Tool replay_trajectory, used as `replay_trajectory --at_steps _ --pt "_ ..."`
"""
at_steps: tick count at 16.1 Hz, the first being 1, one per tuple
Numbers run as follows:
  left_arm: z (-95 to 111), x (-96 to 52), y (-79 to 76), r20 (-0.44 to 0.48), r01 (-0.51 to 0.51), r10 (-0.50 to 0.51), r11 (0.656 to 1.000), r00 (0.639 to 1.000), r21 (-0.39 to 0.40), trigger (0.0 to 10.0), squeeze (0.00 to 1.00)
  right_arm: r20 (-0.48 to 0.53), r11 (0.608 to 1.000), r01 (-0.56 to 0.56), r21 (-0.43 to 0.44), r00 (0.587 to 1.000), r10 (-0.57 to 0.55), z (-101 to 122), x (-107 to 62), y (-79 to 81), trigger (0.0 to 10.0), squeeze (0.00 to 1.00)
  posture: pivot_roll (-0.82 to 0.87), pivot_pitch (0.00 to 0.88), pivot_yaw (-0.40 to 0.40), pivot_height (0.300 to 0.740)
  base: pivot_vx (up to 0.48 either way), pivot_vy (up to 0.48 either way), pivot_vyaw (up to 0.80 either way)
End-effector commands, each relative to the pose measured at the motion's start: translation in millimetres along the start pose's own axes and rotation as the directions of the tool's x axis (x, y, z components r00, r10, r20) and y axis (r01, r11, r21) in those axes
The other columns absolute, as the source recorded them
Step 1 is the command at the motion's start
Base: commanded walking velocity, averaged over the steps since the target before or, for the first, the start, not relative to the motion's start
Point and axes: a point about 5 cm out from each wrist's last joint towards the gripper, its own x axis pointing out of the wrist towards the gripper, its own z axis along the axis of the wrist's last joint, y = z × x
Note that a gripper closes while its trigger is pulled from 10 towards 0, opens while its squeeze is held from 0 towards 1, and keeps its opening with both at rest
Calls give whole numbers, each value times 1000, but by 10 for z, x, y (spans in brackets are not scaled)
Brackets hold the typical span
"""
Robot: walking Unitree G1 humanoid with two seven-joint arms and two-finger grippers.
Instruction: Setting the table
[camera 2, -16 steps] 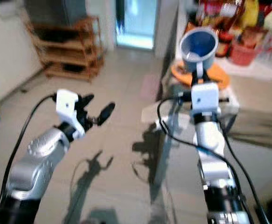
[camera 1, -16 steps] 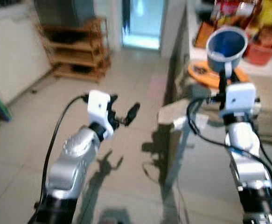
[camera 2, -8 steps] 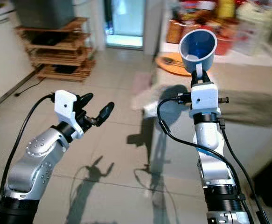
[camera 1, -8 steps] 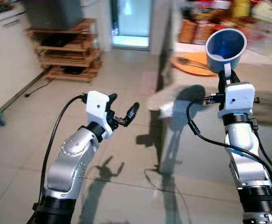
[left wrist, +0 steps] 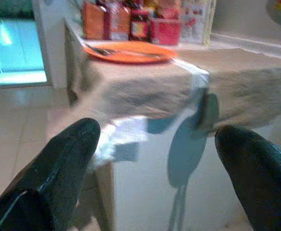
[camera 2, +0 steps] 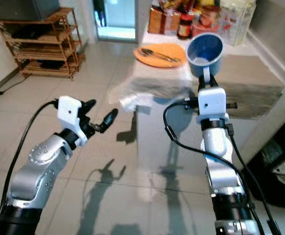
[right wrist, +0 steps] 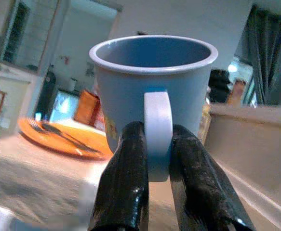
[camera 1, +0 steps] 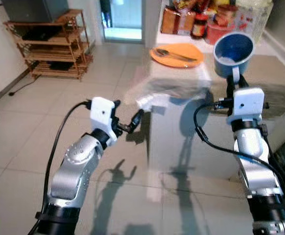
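Note:
A blue mug (camera 1: 233,54) is held upright by its white handle (right wrist: 158,134), with my right gripper (camera 1: 232,84) shut on that handle in front of the table. The table (camera 1: 220,93) has a beige cloth and carries an orange plate (camera 1: 176,54) with a spoon and fork (camera 1: 174,54) on it near its far left corner. My left gripper (camera 1: 127,118) is open and empty, held over the floor to the left of the table. The left wrist view looks between its fingers (left wrist: 68,163) at the table's corner and the orange plate (left wrist: 128,52).
Jars and food packets (camera 1: 201,22) crowd the table's far end. A wooden shelf rack (camera 1: 49,46) stands at the back left beside a bright doorway (camera 1: 120,19). Tiled floor (camera 1: 25,127) lies open to the left. A crumpled plastic sheet (camera 1: 147,95) hangs at the table's near corner.
The camera has turned to the right, so the table now lies right before me. Both arms keep their pose; the right gripper still holds the mug.

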Motion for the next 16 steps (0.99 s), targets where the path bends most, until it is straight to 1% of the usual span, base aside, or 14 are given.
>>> replay_trajectory --at_steps 1,7,9,10,11,12,13,14,15,16 --pt "30 40 -56 9 15 -15 1000 1000 13 10000 0 17 1000 12 -4 1000 -12 37 42 -51 0 0 63 0 22 740 0 -458 0" --pt "-2 70 -94 6 4 -4 1000 1000 3 10000 0 5 1000 10 -3 1000 -10 4 15 -51 0 0 55 0 26 740 0 -453 0" --pt "-29 80 -103 0 -3 3 1000 1000 -6 10000 0 -33 1000 8 17 999 -8 -60 -42 -32 0 0 54 0 26 740 0 -454 0" --pt "-53 76 -87 -8 -17 17 1000 1000 -12 10000 0 -69 999 3 34 998 -1 -124 -119 -24 0 0 51 0 27 740 0 -439 0" --pt "-53 76 -87 -8 -17 17 1000 1000 -12 10000 0 -69 999 3 34 998 -1 -124 -119 -24 0 0 51 0 27 740 0 -439 0" --pt "-68 70 -66 -11 -31 31 999 999 -11 10000 0 -90 999 2 46 996 2 -155 -168 -28 0 0 52 0 27 740 0 -428 0" --pt "-86 56 -31 -18 -48 48 999 999 -7 10000 0 -111 999 -6 51 994 12 -186 -250 -37 0 0 50 0 24 740 0 -420 0" --pt "-149 -10 111 -42 -109 109 994 993 12 10000 0 -187 995 -38 88 981 53 -241 -614 -58 0 0 40 0 21 740 251 -405 0" --pt "-161 -23 135 -47 -118 119 993 992 12 10000 0 -202 994 -42 96 978 60 -246 -683 -61 0 0 40 0 21 740 251 -405 0" --pt "-192 -42 171 -58 -136 136 991 989 7 10000 0 -252 993 -52 106 965 78 -314 -871 -82 0 0 33 0 20 740 262 -401 0"
